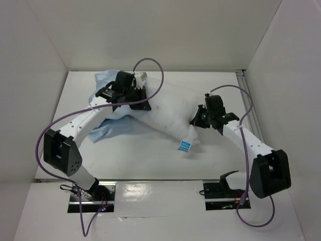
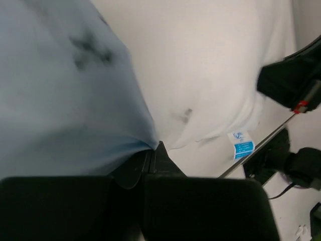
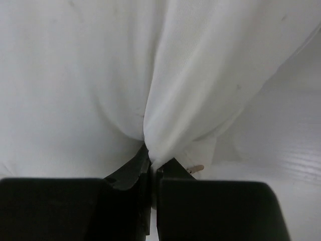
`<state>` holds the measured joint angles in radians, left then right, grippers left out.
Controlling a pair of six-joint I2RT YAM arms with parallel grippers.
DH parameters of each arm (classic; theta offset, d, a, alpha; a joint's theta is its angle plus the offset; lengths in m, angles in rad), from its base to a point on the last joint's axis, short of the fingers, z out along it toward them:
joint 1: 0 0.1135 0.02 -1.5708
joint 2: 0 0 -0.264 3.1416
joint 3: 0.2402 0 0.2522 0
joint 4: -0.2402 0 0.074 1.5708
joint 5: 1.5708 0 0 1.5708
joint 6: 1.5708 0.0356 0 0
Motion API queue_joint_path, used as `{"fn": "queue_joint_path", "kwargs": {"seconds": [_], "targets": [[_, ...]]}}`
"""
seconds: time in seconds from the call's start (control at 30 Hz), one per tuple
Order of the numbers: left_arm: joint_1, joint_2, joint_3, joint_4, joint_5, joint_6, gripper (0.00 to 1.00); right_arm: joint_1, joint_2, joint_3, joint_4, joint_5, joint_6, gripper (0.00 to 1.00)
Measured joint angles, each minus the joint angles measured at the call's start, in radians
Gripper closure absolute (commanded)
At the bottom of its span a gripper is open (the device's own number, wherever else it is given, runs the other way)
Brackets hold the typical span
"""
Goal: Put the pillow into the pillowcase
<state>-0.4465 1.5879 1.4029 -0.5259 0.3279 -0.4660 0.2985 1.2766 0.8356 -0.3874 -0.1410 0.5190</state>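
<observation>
The plump white pillow [image 1: 170, 113] lies across the middle of the table, its blue-and-white tag [image 1: 184, 145] at the near edge. The light blue pillowcase [image 1: 108, 80] lies crumpled at the pillow's left end, with more of it spread below the left arm. My left gripper [image 1: 134, 96] is shut on the pillowcase's edge where it meets the pillow; the left wrist view shows the gripper [image 2: 153, 150], the blue cloth [image 2: 60, 90], the pillow [image 2: 200, 60] and the tag [image 2: 242, 145]. My right gripper [image 1: 197, 119] is shut on a pinch of pillow fabric [image 3: 190, 75] at the pillow's right end, as the right wrist view [image 3: 150, 161] shows.
White walls enclose the table at the back and both sides. A metal rail [image 1: 251, 105] runs along the right edge. Purple cables [image 1: 155, 65] loop over both arms. The right arm [image 2: 291, 83] shows in the left wrist view.
</observation>
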Motion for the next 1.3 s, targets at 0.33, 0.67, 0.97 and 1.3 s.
{"fn": "queue_joint_path", "kwargs": {"seconds": [0.33,0.67,0.97,1.3], "targets": [[0.024,0.254,0.613,-0.026,0.042,-0.015,1.00,-0.137,0.061,0.511,-0.019,0.030,-0.042,1.00],[-0.156,-0.148,-0.153,-0.040,0.068,-0.066,0.30,-0.138,-0.354,0.023,-0.103,0.053,-0.065,0.91],[-0.181,-0.128,0.243,-0.266,-0.079,-0.012,0.29,-0.145,-0.307,0.004,-0.311,0.112,-0.061,0.00],[-0.076,0.240,0.754,-0.377,-0.390,0.014,0.11,-0.187,-0.148,0.228,-0.310,0.185,-0.072,0.00]]}}
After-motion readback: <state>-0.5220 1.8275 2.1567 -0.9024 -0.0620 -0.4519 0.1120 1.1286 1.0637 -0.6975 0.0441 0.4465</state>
